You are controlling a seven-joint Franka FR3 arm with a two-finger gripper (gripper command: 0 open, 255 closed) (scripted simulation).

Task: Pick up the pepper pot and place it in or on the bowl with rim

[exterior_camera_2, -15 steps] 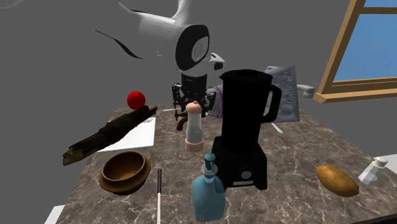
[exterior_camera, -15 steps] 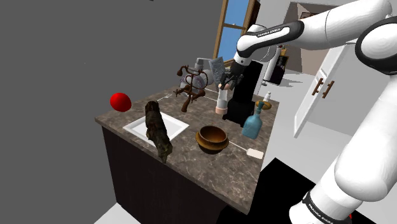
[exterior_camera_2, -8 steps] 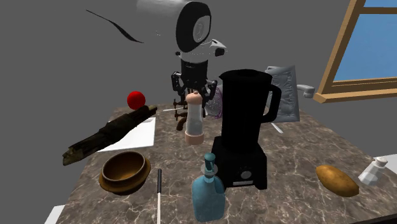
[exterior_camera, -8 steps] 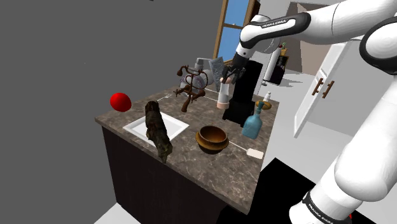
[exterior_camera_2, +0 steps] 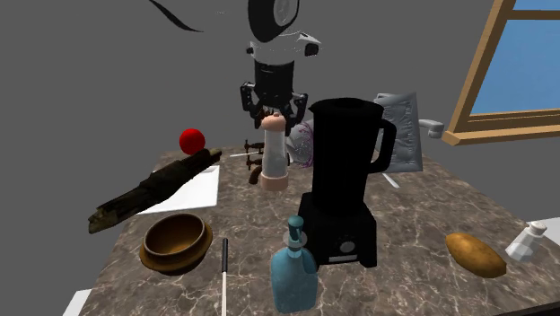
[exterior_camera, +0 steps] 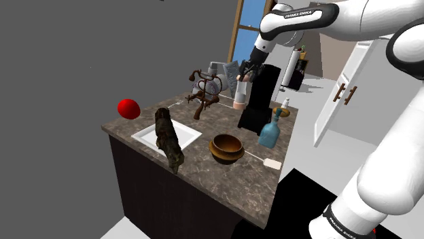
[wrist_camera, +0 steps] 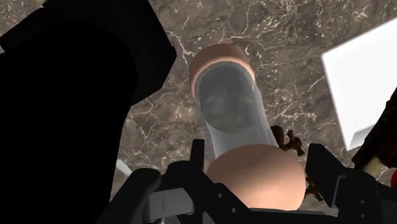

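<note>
End effector (exterior_camera_2: pixel 274 115) clamped on pepper pot (exterior_camera_2: pixel 275 157) top; see-through body plain in wrist view

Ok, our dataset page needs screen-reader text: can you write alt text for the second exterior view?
A black gripper clasps the top of an upright pepper pot with a clear body and pinkish cap, beside a black blender on a marbled counter. A brown bowl and a blue bottle stand nearer the camera.
</note>
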